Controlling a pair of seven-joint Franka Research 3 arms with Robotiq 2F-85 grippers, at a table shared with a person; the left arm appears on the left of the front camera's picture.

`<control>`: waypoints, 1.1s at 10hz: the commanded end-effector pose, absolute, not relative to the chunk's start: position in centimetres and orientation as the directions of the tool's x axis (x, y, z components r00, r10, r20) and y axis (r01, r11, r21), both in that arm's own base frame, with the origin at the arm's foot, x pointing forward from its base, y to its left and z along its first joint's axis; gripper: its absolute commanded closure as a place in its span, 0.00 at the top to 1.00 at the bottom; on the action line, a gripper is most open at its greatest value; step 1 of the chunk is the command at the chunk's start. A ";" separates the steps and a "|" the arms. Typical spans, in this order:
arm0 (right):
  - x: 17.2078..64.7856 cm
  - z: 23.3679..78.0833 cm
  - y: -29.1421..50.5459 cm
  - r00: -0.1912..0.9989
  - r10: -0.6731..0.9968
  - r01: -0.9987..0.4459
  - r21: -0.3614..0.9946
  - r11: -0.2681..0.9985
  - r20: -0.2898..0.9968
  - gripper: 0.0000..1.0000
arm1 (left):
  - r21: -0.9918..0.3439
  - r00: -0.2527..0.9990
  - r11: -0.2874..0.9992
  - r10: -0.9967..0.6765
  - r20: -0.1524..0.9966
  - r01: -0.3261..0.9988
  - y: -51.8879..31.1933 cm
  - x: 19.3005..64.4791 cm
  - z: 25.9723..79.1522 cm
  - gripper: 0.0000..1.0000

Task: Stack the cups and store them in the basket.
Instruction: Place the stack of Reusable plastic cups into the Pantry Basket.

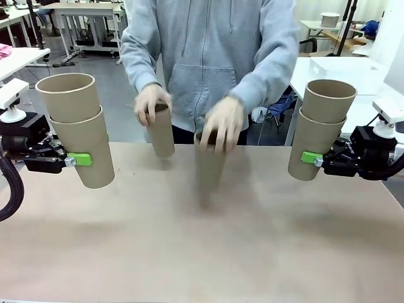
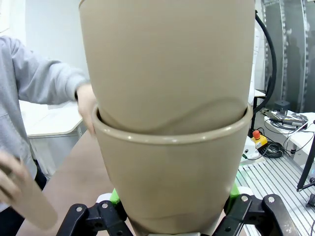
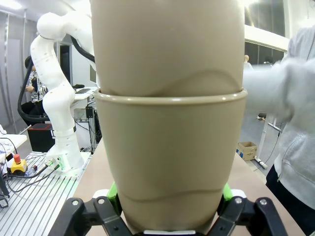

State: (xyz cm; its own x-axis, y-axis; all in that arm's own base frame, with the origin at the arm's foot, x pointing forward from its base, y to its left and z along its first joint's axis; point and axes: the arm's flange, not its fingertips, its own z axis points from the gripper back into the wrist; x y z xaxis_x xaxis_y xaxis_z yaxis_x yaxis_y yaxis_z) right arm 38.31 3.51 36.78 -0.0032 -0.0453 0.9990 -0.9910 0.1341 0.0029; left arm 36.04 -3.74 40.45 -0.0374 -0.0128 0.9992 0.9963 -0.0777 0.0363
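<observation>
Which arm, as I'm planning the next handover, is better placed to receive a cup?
Probably left: the person's lifted cup is nearer the left gripper and its stack than the right gripper.

Bright, even overhead light. Front view sharp on the table (image 1: 202, 265), with faint soft shadows under the cups (image 1: 79, 136). Person's hand (image 1: 222, 123) toward 12 o'clock is motion-blurred. Wrist views: edges bowed; ceiling lamp (image 3: 10, 4) glares at 11 o'clock.

Tan table (image 1: 202, 252), 1 blurred cup (image 1: 210, 169) on or just above it.
</observation>
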 end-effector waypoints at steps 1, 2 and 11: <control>38.3 37.0 3.5 -0.013 -0.046 -0.991 -0.006 0.135 0.999 0.83 | 0.037 -0.037 -0.074 -0.005 0.999 0.997 -3.6 35.9 41.0 0.85; 38.3 37.0 3.5 -0.013 -0.046 -0.991 -0.006 0.135 0.999 0.83 | 0.037 -0.037 -0.074 -0.005 0.999 0.997 -3.6 35.9 41.0 0.85; 38.3 37.0 3.5 -0.013 -0.046 -0.991 -0.006 0.135 0.999 0.83 | 0.037 -0.037 -0.074 -0.005 0.999 0.997 -3.6 35.9 41.0 0.85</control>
State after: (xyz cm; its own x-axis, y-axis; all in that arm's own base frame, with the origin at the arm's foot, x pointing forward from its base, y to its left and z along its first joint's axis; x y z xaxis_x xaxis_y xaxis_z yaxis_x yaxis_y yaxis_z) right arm 38.31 3.51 36.78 -0.0032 -0.0453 0.9990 -0.9910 0.1341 0.0029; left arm 36.04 -3.74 40.45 -0.0374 -0.0129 0.9992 0.9963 -0.0777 0.0363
